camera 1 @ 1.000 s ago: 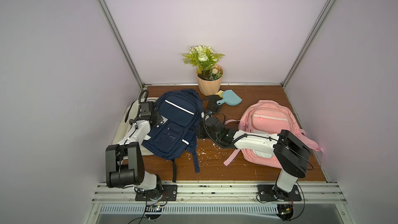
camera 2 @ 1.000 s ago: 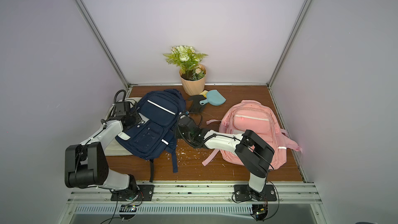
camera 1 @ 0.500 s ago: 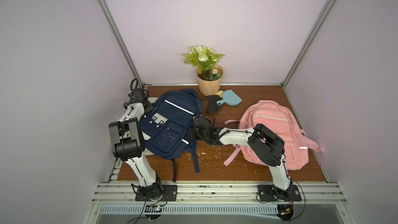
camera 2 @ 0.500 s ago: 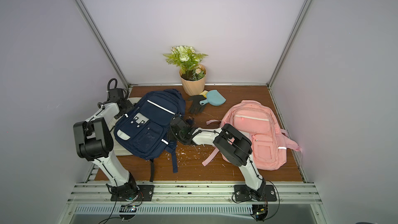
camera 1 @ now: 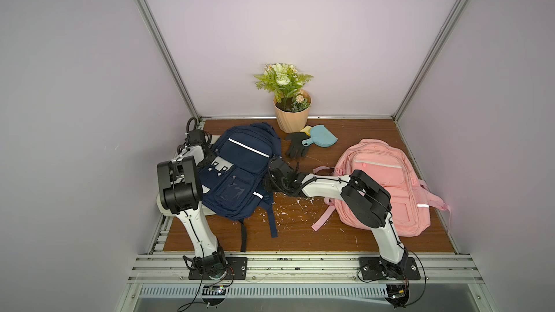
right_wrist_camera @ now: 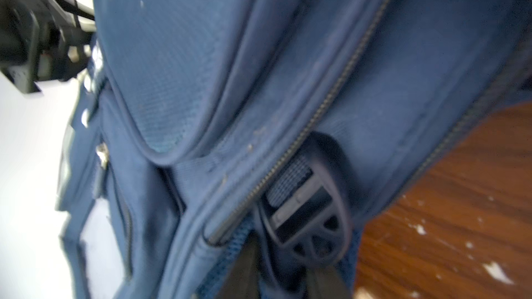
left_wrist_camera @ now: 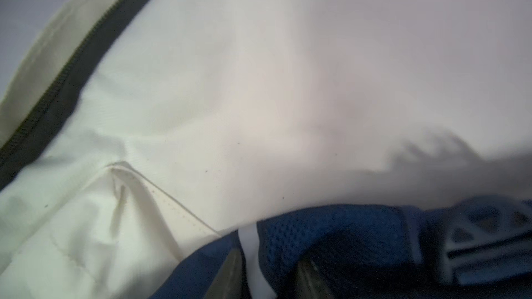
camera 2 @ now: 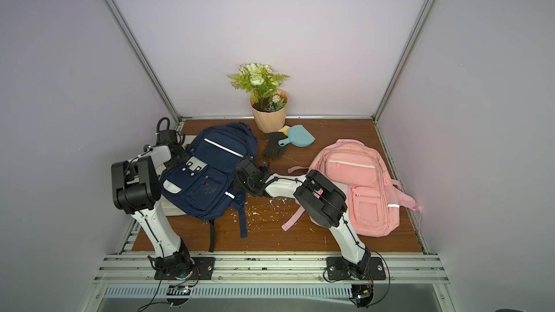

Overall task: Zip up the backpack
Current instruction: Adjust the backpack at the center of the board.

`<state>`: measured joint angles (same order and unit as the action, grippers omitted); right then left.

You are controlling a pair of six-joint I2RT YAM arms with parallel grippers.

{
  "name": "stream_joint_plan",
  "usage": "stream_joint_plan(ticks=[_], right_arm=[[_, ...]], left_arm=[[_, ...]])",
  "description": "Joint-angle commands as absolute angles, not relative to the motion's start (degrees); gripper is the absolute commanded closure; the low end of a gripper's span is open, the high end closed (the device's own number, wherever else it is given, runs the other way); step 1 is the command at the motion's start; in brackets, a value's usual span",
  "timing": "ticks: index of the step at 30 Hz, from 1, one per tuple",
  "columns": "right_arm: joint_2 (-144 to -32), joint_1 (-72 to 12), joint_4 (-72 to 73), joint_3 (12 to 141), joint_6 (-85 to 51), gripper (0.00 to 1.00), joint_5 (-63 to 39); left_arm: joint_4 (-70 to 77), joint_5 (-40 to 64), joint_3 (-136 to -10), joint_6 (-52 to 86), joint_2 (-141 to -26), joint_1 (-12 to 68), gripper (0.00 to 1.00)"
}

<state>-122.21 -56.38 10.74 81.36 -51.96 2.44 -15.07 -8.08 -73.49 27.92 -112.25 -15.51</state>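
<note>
As the navy backpack (camera 1: pixel 240 172) lies at the left of the table (camera 1: pixel 300 235), the left gripper (left_wrist_camera: pixel 269 257) and right gripper (right_wrist_camera: pixel 283 271) each pinch its fabric narrowly at opposite edges, and the zipper (right_wrist_camera: pixel 331 96) looks closed where visible, the rest unseen.

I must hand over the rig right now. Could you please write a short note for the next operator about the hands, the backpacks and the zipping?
Left hand: closed on the edge of the navy backpack, above the cream bag.
Right hand: closed on fabric at its opposite side, beside a zipper that looks shut along its visible run.
Pink backpack: lies apart, no hand on it.
Done: both sides gripped.
Left: no zipper pull is held, and the open zipper cannot be seen. Find it and pull it closed.
</note>
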Motion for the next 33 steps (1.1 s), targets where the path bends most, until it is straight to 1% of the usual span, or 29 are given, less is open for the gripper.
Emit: stream_joint_plan(ticks=[1, 2, 4, 5, 10, 13, 18, 20, 23, 25, 28, 30, 32, 33], right_arm=[[-122.8, -56.7, 13.2, 83.9, -52.0, 0.94, 1.9], [-122.4, -56.7, 13.3, 83.9, -51.8, 1.00, 2.3], [-121.3, -56.7, 13.1, 83.6, -51.1, 1.00, 3.2], [-120.4, -56.7, 13.0, 83.1, -50.8, 1.00, 4.0], [-115.5, -56.7, 13.0, 79.5, -49.0, 1.00, 7.8], [-112.2, -56.6, 13.5, 76.3, -48.3, 1.00, 9.6], [-101.2, -55.7, 14.4, 67.1, -46.5, 1.00, 13.5], [-96.1, -54.2, 12.0, 64.3, -44.7, 1.00, 13.9], [-87.8, -49.7, 8.9, 58.1, -42.6, 1.00, 11.3], [-83.2, -45.6, 6.4, 54.1, -41.0, 1.00, 8.1], [-77.4, -39.9, 2.3, 48.6, -38.2, 1.00, 7.1], [-74.5, -36.5, 1.9, 45.2, -37.0, 1.00, 6.5], [-73.5, -33.4, 1.8, 43.1, -35.5, 1.00, 5.5], [-73.9, -32.4, 1.8, 42.6, -35.1, 1.00, 5.4]], left_arm=[[-17.8, -4.8, -69.2, 29.3, -109.4, -13.0, 0.88], [-17.5, -5.2, -68.3, 29.8, -108.0, -12.6, 0.92], [-17.1, -6.0, -66.8, 30.7, -104.7, -11.9, 0.99], [-17.1, -6.2, -66.2, 31.1, -102.8, -11.5, 1.00], [-17.1, -5.5, -63.8, 32.0, -94.6, -10.7, 1.00], [-16.8, -3.3, -61.8, 32.3, -90.9, -10.6, 1.00], [-16.2, 0.8, -56.3, 33.6, -81.8, -9.3, 1.00], [-16.5, 2.6, -53.7, 34.0, -77.1, -8.0, 1.00], [-17.9, 1.9, -49.6, 34.5, -69.2, -2.2, 1.00], [-19.3, -0.3, -46.6, 36.1, -64.8, 3.4, 1.00], [-17.6, -2.1, -40.5, 41.2, -59.2, 13.1, 1.00], [-14.5, -3.2, -37.4, 45.1, -57.7, 19.5, 1.00], [-10.9, -5.5, -35.4, 47.7, -58.9, 26.3, 1.00], [-9.6, -6.6, -35.1, 48.2, -60.4, 28.3, 1.00]])
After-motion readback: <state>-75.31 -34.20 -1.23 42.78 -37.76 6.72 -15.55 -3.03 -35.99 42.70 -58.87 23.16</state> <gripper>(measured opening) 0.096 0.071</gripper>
